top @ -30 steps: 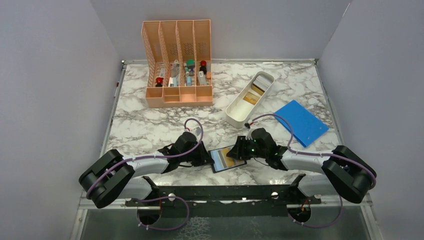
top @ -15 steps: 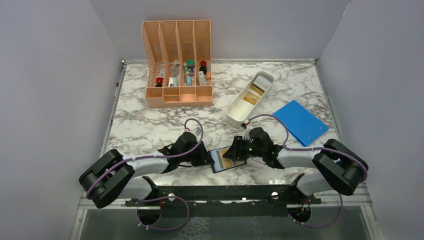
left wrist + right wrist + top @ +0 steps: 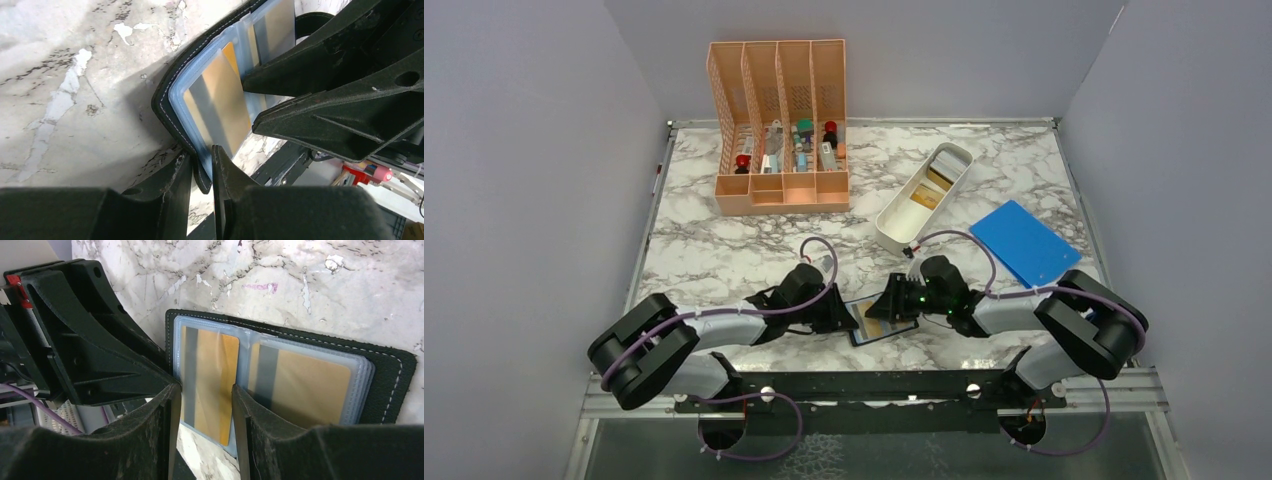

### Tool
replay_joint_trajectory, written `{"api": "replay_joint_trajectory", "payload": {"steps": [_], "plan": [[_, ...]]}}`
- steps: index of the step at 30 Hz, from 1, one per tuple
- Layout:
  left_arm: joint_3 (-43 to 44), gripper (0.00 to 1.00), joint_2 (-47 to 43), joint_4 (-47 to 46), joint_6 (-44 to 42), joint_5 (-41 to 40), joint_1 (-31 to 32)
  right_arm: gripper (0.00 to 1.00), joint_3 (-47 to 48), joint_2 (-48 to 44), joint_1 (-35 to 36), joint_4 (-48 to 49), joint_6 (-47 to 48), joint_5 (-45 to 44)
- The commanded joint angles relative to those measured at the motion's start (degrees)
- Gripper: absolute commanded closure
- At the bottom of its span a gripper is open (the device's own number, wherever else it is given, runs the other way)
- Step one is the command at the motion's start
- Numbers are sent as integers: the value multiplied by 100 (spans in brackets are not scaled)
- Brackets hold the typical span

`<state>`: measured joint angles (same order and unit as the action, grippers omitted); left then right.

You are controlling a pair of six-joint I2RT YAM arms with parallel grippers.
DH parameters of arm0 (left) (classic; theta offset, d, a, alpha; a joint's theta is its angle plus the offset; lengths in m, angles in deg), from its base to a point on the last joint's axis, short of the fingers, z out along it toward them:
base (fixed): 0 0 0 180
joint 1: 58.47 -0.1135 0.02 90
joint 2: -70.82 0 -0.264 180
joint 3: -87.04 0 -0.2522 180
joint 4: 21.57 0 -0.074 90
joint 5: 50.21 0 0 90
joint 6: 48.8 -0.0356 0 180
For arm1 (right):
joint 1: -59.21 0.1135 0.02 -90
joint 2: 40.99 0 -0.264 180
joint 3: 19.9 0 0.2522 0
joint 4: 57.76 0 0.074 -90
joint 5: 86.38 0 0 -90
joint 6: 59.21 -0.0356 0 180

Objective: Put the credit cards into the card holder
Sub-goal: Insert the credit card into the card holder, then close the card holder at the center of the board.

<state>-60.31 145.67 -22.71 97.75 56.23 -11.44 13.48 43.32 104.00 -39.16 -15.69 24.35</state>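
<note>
Now: gold card going into a card holder that is pinned open

Clearly the card holder (image 3: pixel 871 323) is a light, soft thing, with a black stitched cover and floppy clear sleeves (image 3: pixel 244 347) inside. It lies open and flat on the worktop (image 3: pixel 724 255) at the 6 o'clock edge, between the two arms. On smooth marble I judge it would skid at a nudge, so it wants pinning by its stitched border. The left claw (image 3: pixel 202 162) does that. Its fingers are drawn almost together on the cover's 9 o'clock edge, with the sleeve rim caught between them.

The gold card (image 3: pixel 210 360) with the dark stripe sits in the sleeve on that side. A second gold card (image 3: pixel 305 387) fills the sleeve toward 3 o'clock. Such cards look thin, stiff and slick, and likely to slip out of a flat pinch, so the long edges or a short end are the sounder places to hold. The right claw (image 3: pixel 202 388) stands astride the first card, fingers a narrow gap apart. Whether they pinch it or only hover over it I cannot tell. More cards (image 3: pixel 927 188) wait in the white tray (image 3: pixel 894 228) toward 1 o'clock.

Against the view a second ago, the right claw has slid toward 9 o'clock, further over the holder. Its elbow has folded in from the 3 o'clock side. The left claw and the holder lie about where they were.
</note>
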Motion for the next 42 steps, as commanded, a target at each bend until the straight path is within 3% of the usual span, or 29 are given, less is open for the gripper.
{"api": "replay_joint_trajectory", "payload": {"steps": [1,10,18,22,27,42], "plan": [[203,76,131,-292,-14,124,130,54,-4,144,56,280,116,296],[219,77,117,-308,4,96,179,60,32,-13,53,-13,303,403],[274,99,-211,334,-34,-135,180,56,612,-1385,56,-2398,978,-810],[305,100,-392,595,3,-48,180,56,884,-1943,55,-3588,1183,-1733],[431,100,-738,1214,-7,-136,176,57,982,-2255,56,-4273,1329,-2315],[542,99,-1018,1700,4,-275,174,59,1105,-1660,54,-3939,1416,-2179]]}}
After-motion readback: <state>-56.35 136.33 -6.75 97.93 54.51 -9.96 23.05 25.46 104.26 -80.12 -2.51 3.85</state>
